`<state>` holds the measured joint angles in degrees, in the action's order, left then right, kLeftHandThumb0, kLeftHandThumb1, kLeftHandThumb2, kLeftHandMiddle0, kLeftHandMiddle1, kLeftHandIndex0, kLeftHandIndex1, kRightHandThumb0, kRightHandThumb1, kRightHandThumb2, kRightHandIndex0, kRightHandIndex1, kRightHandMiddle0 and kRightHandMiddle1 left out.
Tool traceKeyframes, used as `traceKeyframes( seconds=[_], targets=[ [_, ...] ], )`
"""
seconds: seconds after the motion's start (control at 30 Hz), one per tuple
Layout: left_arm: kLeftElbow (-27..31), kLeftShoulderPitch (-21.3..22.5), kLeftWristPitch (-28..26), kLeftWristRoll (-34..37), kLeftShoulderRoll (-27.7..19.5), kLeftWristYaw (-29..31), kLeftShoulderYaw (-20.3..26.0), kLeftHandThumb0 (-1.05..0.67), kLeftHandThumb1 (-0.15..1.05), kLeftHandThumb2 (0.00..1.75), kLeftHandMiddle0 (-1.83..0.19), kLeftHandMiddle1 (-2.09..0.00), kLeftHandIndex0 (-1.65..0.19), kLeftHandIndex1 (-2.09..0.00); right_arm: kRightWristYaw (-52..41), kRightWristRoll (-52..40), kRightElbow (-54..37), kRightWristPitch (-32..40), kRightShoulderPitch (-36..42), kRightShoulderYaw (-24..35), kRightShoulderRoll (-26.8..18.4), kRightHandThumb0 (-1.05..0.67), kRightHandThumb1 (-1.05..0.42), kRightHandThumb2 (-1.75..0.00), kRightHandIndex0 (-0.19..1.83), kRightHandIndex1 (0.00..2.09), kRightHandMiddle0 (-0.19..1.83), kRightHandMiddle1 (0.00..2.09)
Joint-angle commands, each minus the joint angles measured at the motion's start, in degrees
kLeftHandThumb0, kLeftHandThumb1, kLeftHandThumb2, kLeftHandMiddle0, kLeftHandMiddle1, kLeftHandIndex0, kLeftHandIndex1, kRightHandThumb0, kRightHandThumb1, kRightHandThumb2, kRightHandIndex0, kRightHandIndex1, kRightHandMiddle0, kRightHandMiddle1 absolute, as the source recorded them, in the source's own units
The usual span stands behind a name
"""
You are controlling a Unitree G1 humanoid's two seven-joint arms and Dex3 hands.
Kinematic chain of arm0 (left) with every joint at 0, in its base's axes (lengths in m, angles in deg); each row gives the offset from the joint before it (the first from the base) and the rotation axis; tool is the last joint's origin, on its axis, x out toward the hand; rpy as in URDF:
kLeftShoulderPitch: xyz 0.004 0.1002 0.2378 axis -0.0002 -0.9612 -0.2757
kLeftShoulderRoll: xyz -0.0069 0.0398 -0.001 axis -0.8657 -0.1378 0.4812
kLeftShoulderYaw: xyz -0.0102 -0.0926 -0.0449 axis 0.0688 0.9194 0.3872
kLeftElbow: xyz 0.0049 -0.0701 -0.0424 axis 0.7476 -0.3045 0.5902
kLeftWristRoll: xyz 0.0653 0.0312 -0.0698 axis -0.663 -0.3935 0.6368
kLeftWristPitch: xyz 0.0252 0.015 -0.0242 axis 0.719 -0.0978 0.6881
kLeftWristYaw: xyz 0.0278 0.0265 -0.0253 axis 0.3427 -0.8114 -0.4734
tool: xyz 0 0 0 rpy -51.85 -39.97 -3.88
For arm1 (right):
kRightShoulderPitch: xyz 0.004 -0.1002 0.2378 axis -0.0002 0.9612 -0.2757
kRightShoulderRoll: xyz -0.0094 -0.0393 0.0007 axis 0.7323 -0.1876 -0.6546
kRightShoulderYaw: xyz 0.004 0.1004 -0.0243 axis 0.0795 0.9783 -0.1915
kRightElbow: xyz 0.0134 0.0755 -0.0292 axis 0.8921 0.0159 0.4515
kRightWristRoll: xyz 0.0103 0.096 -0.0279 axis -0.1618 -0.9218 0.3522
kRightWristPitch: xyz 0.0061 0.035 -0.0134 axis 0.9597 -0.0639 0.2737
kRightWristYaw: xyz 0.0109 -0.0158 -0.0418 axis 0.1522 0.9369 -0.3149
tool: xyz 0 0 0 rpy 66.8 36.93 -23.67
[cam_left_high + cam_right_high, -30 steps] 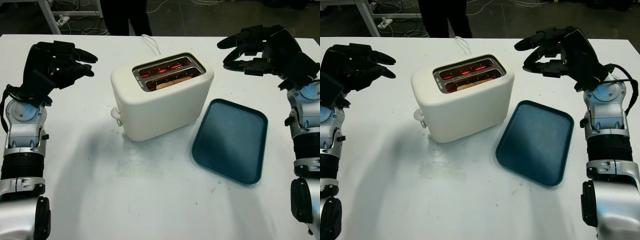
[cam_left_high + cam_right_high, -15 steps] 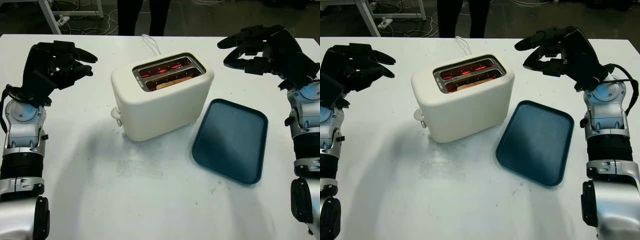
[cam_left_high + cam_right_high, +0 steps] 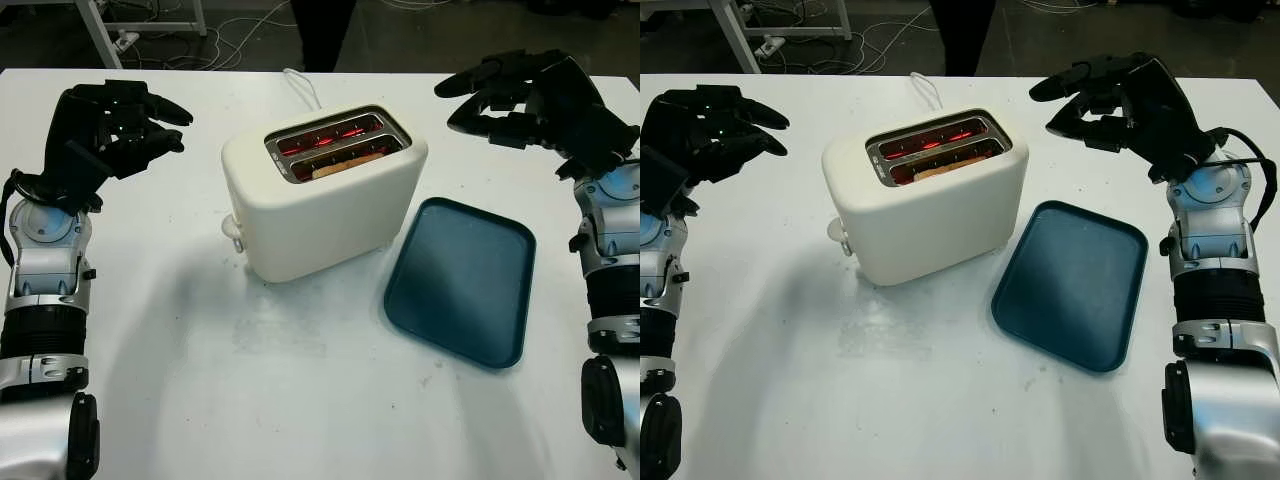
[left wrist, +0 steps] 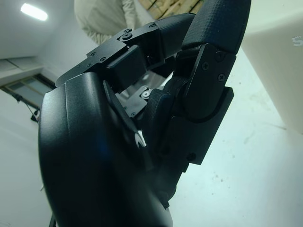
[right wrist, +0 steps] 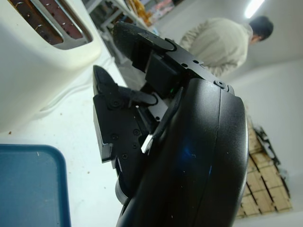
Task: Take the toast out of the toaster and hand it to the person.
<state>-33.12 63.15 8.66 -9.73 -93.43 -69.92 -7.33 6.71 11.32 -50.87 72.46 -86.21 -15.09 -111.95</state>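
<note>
A cream two-slot toaster (image 3: 325,195) stands mid-table with both slots glowing red. A slice of toast (image 3: 345,163) sits low in the nearer slot, only its top edge showing. My left hand (image 3: 130,125) hovers open above the table to the toaster's left, holding nothing. My right hand (image 3: 500,95) hovers open to the right of the toaster's top and beyond the tray, also holding nothing. A person's dark legs (image 3: 325,30) stand past the far table edge; a person in a light top (image 5: 220,40) appears in the right wrist view.
A dark teal tray (image 3: 463,280) lies flat right of the toaster. The toaster's white cord (image 3: 300,85) runs toward the far edge. A metal table frame and cables (image 3: 120,25) lie on the floor beyond the table.
Both hands hold nearly the same places. The person's legs behind the table have shifted to the right.
</note>
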Motion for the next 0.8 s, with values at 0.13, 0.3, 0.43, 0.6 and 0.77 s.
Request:
traceKeyframes(
  seconds=[0.13,0.3,0.43,0.6,0.77],
  targets=[
    [0.9,0.0,-1.1,0.3,0.4,-0.7,0.2,-1.05,0.92,0.11,-1.08,-0.84,-1.08,-0.59,0.6,-0.2,-1.0,0.7,0.0,-0.1,0.2,-0.15,-0.92,-0.16,0.81,0.87,0.93,0.26],
    [0.8,-0.2,-0.6,-0.8,0.1,-1.4,-0.1,-1.05,0.92,0.15,-1.08,-0.83,-1.06,-0.61,0.3,-0.5,-0.6,1.0,0.0,-0.1,0.4,-0.17,-0.92,-0.15,0.79,0.86,0.91,0.25],
    [1.4,-0.3,-1.6,0.0,0.3,-1.2,0.0,-1.05,0.92,0.14,-1.07,-0.84,-1.05,-0.63,0.8,0.0,-1.1,1.4,0.1,-0.2,0.3,-0.20,-0.92,-0.13,0.78,0.85,0.92,0.25],
    [1.0,-0.2,-1.6,0.3,0.2,-0.7,0.0,-1.05,0.92,0.13,-1.08,-0.83,-1.04,-0.64,0.6,-0.1,-0.4,1.0,-0.1,-0.3,0.5,-0.22,-0.92,-0.11,0.79,0.85,0.93,0.25],
    [1.2,-0.1,-2.1,0.7,0.2,-0.3,0.0,-1.05,0.92,0.13,-1.09,-0.82,-1.04,-0.64,0.6,0.2,0.7,0.3,-0.5,-0.5,0.4,-0.24,-0.92,-0.09,0.81,0.85,0.95,0.26]
  ],
)
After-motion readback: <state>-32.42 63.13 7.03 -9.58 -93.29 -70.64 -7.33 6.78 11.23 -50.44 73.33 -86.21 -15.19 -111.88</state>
